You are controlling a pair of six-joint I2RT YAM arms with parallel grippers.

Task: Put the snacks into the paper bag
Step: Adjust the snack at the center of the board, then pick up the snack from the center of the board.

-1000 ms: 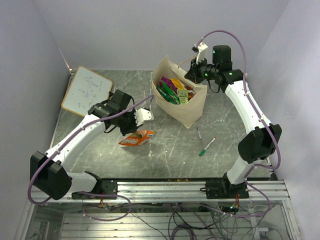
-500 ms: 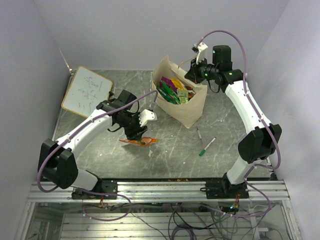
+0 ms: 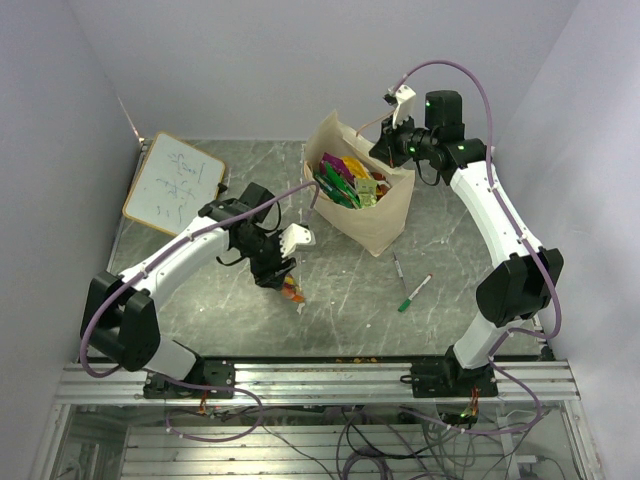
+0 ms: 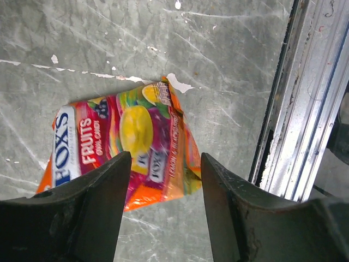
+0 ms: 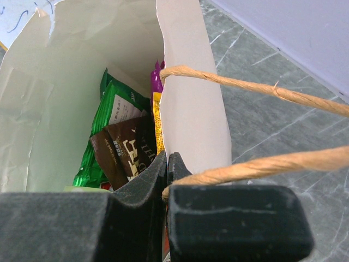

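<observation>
The paper bag [image 3: 375, 222] is standing upright at upper centre of the top view, holding snacks [image 3: 340, 180]. The right gripper [image 5: 166, 159] is pinching its rim, jaws closed. The left gripper [image 4: 165, 164] is hovering with jaws parted, gripping nothing. Between them the orange Fox's packet [image 4: 131, 139] is tilted in mid-air, its long axis running left-right across the wrist view.

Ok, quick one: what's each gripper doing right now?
Left gripper: open, over the Fox's fruit candy packet, not gripping it.
Right gripper: closed on the rim of the paper bag.
</observation>
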